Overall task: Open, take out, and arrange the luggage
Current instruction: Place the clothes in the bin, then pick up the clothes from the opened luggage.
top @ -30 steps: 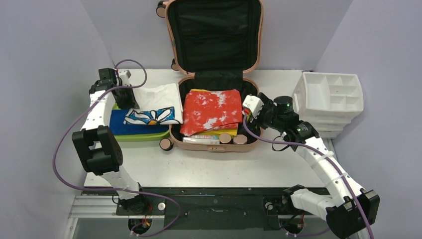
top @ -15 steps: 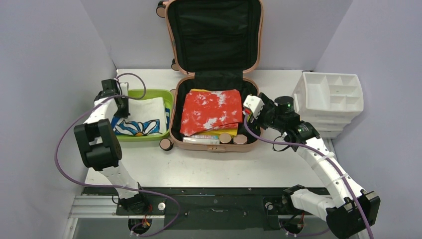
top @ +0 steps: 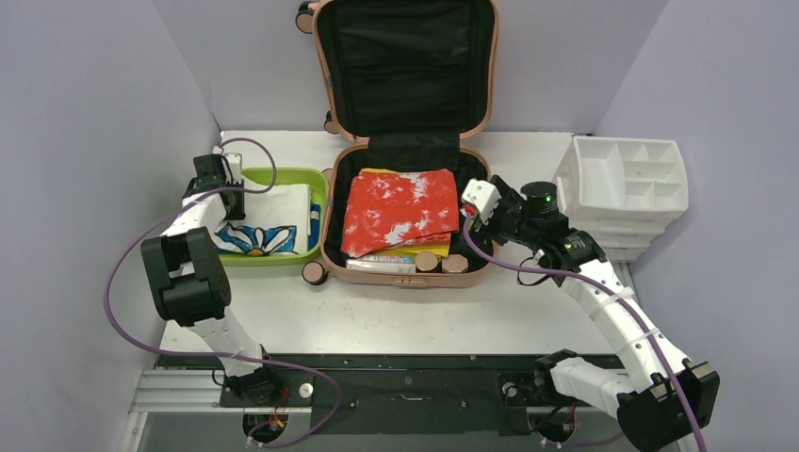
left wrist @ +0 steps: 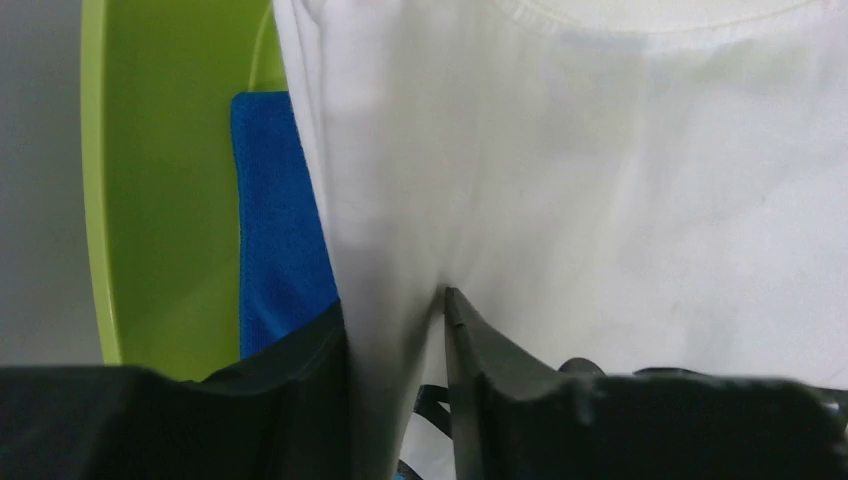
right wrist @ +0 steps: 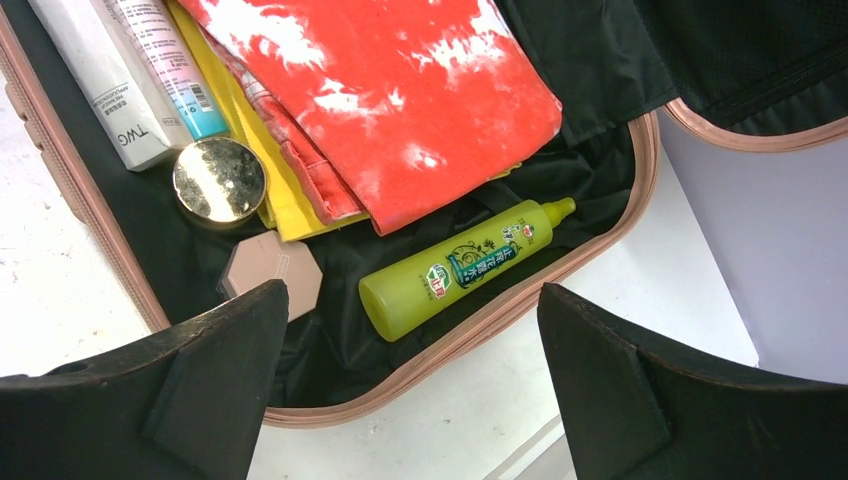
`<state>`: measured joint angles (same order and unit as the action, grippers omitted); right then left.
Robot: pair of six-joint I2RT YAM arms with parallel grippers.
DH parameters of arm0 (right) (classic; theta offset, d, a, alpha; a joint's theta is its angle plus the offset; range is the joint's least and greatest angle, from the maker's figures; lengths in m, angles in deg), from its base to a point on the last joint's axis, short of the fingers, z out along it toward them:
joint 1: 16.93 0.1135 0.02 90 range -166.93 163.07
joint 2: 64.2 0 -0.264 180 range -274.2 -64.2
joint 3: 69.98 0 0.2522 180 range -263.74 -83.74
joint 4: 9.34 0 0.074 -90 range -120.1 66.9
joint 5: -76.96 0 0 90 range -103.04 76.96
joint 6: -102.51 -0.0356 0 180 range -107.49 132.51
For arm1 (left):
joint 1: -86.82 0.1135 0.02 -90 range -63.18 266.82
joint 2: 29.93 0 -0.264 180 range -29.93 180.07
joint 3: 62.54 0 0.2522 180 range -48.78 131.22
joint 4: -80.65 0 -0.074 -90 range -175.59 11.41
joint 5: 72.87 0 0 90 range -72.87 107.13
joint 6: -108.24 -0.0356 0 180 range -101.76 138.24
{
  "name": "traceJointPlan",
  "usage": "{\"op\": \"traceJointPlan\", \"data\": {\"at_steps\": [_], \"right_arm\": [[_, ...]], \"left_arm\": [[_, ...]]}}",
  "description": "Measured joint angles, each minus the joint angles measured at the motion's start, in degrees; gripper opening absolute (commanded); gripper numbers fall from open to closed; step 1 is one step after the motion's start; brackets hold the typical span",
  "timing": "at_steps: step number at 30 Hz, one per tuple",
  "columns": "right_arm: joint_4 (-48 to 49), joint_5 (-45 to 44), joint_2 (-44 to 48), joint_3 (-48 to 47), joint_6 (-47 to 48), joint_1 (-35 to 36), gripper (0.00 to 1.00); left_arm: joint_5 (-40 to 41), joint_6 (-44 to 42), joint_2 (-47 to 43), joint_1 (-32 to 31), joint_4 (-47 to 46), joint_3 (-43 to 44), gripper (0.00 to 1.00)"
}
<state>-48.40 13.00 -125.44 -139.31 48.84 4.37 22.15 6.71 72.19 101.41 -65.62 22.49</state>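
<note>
The salmon-pink luggage (top: 406, 279) lies open mid-table, its black-lined lid (top: 405, 56) standing upright at the back. Inside lie a red-and-white cloth (top: 400, 209), tubes, round jars and a lime-green bottle (right wrist: 465, 265). My left gripper (top: 229, 200) is over the green tub (top: 283, 174), opening around a fold of the white daisy-print shirt (top: 273, 218), which lies in the tub over a blue cloth (left wrist: 280, 200). In the left wrist view my left gripper (left wrist: 395, 300) is letting go of the white fabric. My right gripper (right wrist: 412, 290) is open and empty above the luggage's right rim; in the top view it (top: 468, 209) hovers there.
A white drawer organizer (top: 622, 179) stands stacked at the right edge of the table. The tub sits against the luggage's left side. Grey walls close in on both sides and the back. A caster wheel (top: 313, 273) sticks out at the luggage's front left corner.
My left gripper has carried the white shirt down and left into the green tub, uncovering the tub's rim. The right arm has barely moved.
</note>
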Motion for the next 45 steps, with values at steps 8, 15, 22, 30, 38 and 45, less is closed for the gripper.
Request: {"op": "traceJointPlan", "data": {"at_steps": [8, 15, 22, 30, 38, 45], "right_arm": [[0.0, 0.4, 0.0, 0.0, 0.0, 0.0, 0.90], [0.7, 0.4, 0.0, 0.3, -1.6, -0.3, 0.90], [-0.8, 1.5, -1.0, -0.7, 0.0, -0.2, 0.91], [-3.0, -0.6, -11.2, -10.0, 7.3, 6.8, 0.91], [-1.1, -1.9, -13.4, -10.8, 8.4, 10.3, 0.91], [-0.4, -2.3, -13.1, -8.1, 9.1, 9.1, 0.91]], "left_arm": [[3.2, 1.4, -1.7, -0.2, -0.1, 0.0, 0.97], [2.8, 4.1, -10.6, -0.3, -0.5, 0.2, 0.96], [-5.5, 6.7, -21.1, -7.1, -0.5, 1.2, 0.96], [-20.4, 13.8, -19.5, -22.9, -0.4, 7.7, 0.96], [-21.4, 22.0, -2.2, -29.4, 3.7, 15.1, 0.96], [-16.6, 26.6, 5.9, -34.7, 7.1, 16.3, 0.96]]}}
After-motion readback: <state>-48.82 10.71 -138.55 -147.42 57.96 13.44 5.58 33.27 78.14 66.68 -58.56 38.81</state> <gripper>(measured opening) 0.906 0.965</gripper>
